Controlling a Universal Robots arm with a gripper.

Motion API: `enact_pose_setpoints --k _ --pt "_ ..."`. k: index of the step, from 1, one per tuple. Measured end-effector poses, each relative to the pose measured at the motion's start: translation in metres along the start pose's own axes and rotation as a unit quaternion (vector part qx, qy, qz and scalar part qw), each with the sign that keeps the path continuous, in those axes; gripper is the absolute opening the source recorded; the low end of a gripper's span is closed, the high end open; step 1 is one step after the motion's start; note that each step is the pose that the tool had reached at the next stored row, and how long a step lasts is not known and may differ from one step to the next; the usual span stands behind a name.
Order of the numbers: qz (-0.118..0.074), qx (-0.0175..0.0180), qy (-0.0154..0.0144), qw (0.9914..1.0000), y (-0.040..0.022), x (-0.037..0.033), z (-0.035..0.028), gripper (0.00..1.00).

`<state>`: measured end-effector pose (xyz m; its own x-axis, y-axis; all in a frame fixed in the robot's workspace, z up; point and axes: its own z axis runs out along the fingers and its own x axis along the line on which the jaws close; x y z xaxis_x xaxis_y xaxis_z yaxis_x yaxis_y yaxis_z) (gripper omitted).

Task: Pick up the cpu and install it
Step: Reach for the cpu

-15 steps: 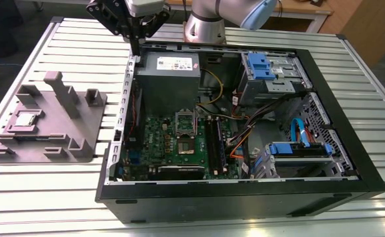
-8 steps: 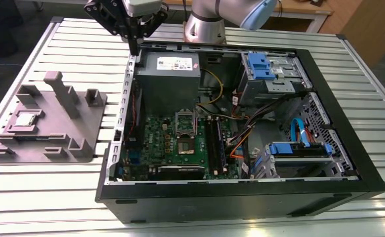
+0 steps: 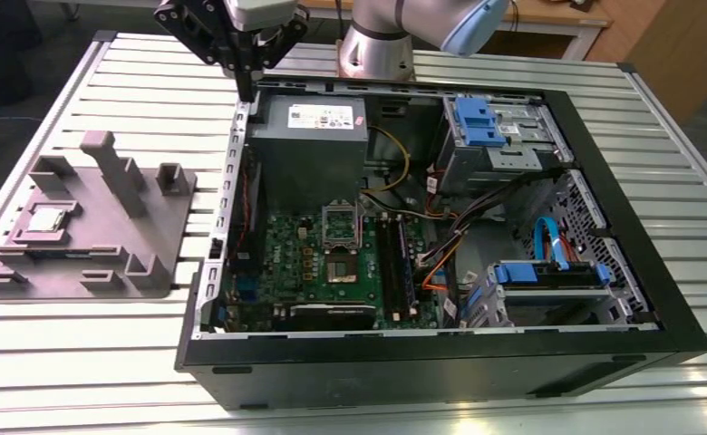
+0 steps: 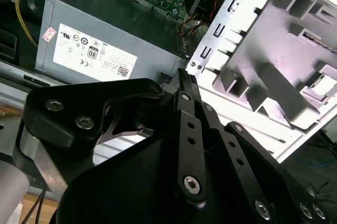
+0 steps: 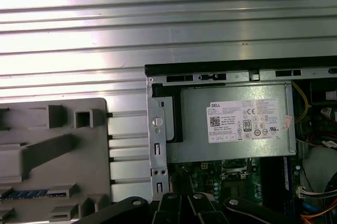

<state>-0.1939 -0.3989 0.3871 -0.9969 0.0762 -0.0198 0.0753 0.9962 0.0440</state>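
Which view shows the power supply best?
First wrist view: the power supply faces the camera square-on, its label plain. The exterior view shows it small, in a corner of the case. The second wrist view shows it tilted, beyond the gripper.

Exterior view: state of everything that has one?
pincer, shut, empty, above the case's rim beside the power supply.
cpu, lying flat in the grey fixture, not picked up.
computer case, on its side, side panel off.
cpu socket, looks open, no chip seated.
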Motion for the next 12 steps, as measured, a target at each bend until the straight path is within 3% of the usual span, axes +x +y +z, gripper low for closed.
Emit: enact_pose_setpoints --k 12 --pt "0.0 0.0 0.0 1.0 -0.0006 0.0083 -0.0002 0.1"
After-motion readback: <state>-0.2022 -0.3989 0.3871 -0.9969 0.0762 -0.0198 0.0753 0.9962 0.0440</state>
